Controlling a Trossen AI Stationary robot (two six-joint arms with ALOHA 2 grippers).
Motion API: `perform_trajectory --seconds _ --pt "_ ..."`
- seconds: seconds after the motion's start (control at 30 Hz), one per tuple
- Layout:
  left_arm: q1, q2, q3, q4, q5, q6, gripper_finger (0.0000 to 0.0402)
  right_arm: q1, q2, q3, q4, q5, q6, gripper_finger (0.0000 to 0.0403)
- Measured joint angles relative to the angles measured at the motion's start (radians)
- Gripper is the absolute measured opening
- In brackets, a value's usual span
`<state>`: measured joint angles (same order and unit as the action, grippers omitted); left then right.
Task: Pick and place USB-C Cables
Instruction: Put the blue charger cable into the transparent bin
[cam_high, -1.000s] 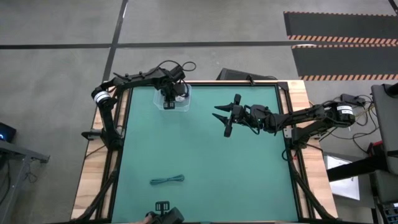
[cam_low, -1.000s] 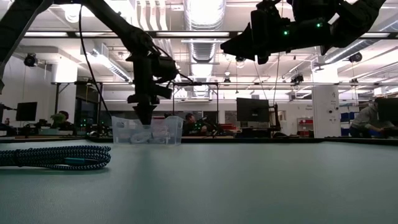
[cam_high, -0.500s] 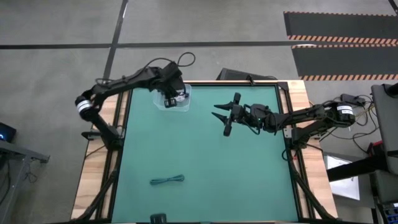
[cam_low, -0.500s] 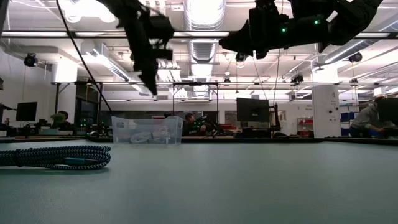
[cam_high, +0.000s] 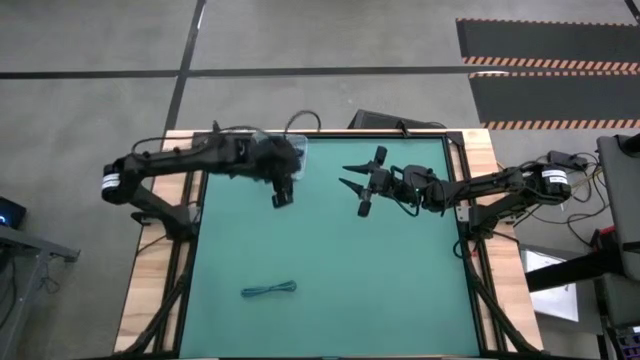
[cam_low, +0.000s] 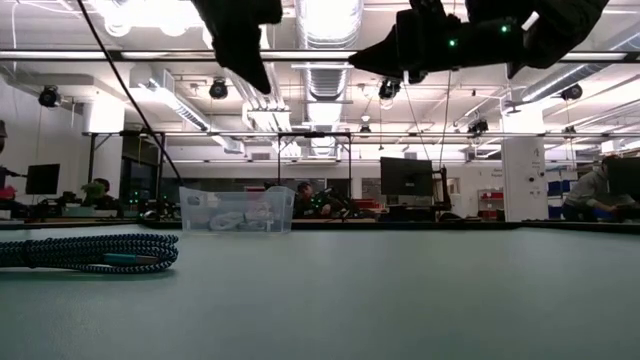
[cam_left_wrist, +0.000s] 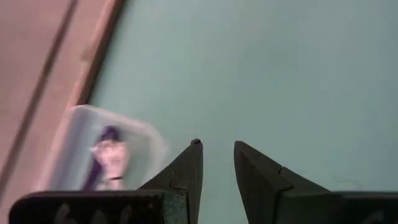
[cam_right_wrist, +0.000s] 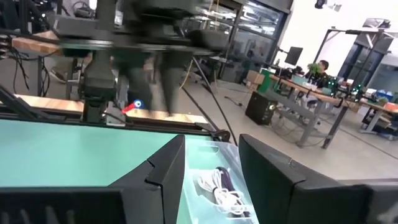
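Observation:
A dark teal-green braided cable (cam_high: 270, 290) lies coiled on the green mat near the table's near edge, and it sits close to the camera in the low view (cam_low: 90, 252). A clear plastic bin (cam_high: 297, 152) stands at the far left of the mat. It holds white cables (cam_right_wrist: 222, 193) and a dark one (cam_right_wrist: 227, 177). My left gripper (cam_high: 280, 199) hangs open and empty high above the mat, just on the near side of the bin (cam_left_wrist: 106, 155). My right gripper (cam_high: 356, 191) hovers open and empty to the right of the bin, pointing at it.
Wooden borders (cam_high: 160, 260) frame the mat on the left and right. The wide middle of the mat (cam_high: 380, 280) lies bare. People sit at desks in the room beyond the table (cam_low: 100, 190).
My left gripper has risen out of the bin and swung toward the table's near edge and a little right. It now hangs high over the mat beside the bin. The cables in the bin have stayed there. My right arm and the teal cable have kept still.

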<state>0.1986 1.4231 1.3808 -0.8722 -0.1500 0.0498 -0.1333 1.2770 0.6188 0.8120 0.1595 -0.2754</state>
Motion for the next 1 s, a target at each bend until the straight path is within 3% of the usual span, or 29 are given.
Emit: perform_trajectory --seconds 0.4,0.73,1.0 --pt "-0.324 0.025 0.000 -0.009 0.005 -0.323 0.0075 0.000 0.000 0.009 0.000 -0.001 0.014 0.0144" --pt "-0.532 0.030 -0.018 -0.007 0.009 -0.686 0.0075 0.000 0.000 0.009 -0.014 -0.002 0.050 0.0144" --pt "-0.688 0.029 -0.146 0.007 0.017 -0.885 0.0075 0.002 0.000 0.009 -0.030 -0.002 0.074 0.0144"
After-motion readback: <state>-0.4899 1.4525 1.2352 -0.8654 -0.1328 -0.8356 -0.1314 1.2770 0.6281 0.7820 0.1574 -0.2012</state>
